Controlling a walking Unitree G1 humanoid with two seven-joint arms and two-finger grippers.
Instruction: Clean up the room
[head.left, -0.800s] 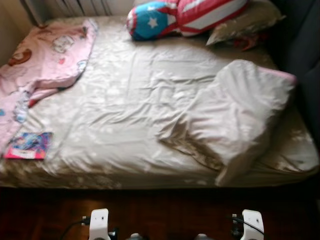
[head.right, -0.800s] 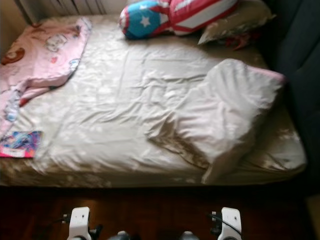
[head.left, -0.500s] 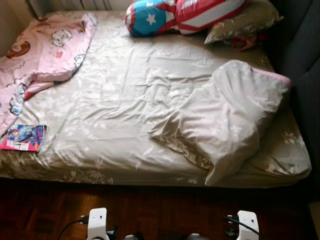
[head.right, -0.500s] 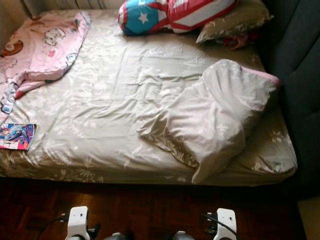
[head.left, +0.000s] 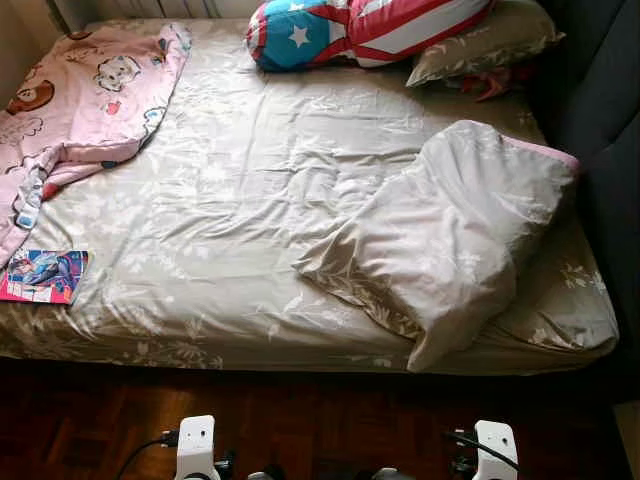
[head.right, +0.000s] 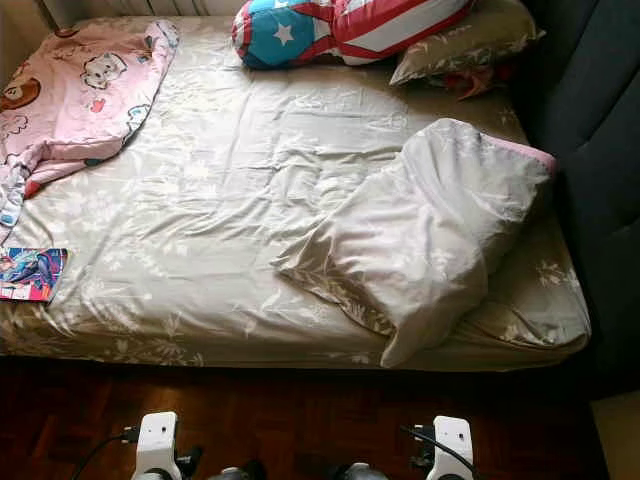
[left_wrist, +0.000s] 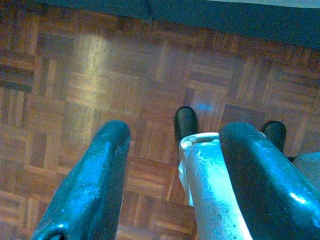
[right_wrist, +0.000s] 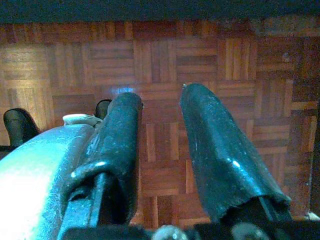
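- Before the robot, in the left eye view: a bed (head.left: 250, 200) dressed in a beige leaf-print sheet is recorded, its foot edge nearest the camera. A crumpled beige duvet (head.left: 450, 240) is heaped on the right half, one corner hanging over the foot edge. A pink cartoon-print blanket (head.left: 85, 100) is spread over the far left corner and trails down the left side. A colourful comic book (head.left: 42, 276) is laid flat near the left foot corner, just beside the blanket's trailing end. A stars-and-stripes cushion (head.left: 350, 28) and a beige pillow (head.left: 485, 42) are set at the head. A dark upholstered panel (head.left: 600, 90) is noted along the right side, and dark parquet floor (head.left: 300, 420) below the bed.
- Right eye view: the same arrangement is shown; nothing further is added.
- Left wrist view: the left gripper (left_wrist: 175, 170) is seen hanging over the parquet, its two black fingers spread wide and empty, with a silver limb of the robot between them lower down.
- Right wrist view: the right gripper (right_wrist: 160, 145) is likewise pointed at the floor, fingers parted by a narrower gap and nothing held.
- Step in hand, as judged: an approach and survey of the bed, with no item yet taken up.
- Next move, as judged: a step closer and a forward bend are called for, then a reach to the comic book or the heaped duvet.
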